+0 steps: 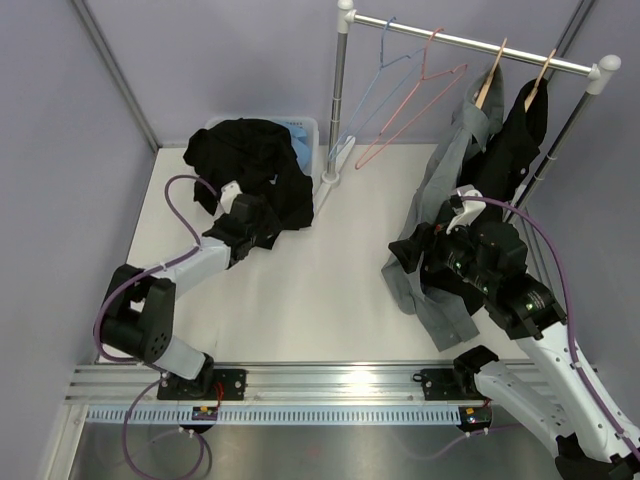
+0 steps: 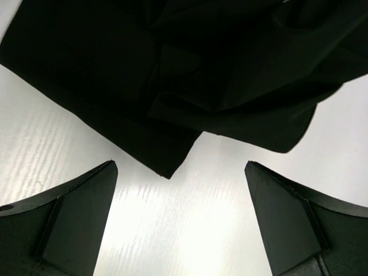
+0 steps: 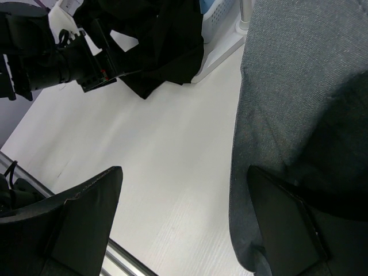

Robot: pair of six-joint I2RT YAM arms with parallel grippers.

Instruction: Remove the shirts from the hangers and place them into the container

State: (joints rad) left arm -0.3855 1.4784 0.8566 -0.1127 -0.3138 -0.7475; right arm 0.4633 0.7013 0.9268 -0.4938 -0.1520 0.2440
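The black shirt (image 1: 255,165) at 11 o'clock on the table (image 1: 330,290) is only draped over the white basket (image 1: 310,132), and much of its cloth spills over the near rim toward 6 o'clock. It may slide out, or a finger catching the hem could drag it out. At 2 o'clock the grey shirt (image 1: 450,170) and a second black shirt (image 1: 515,140) hang touching on two wooden hangers (image 1: 492,78). A pull on the grey one could snag its neighbour or jerk the hanger off the rail (image 1: 470,42). The blue hanger (image 1: 375,70) and pink hanger (image 1: 420,100) are bare. The left gripper (image 2: 179,167) is spread wide and holds nothing, with the shirt's hem corner just ahead of its fingers. The right gripper (image 3: 184,169) is equally wide and empty, one finger (image 3: 287,224) just beside the grey cloth; whether they touch is unclear.
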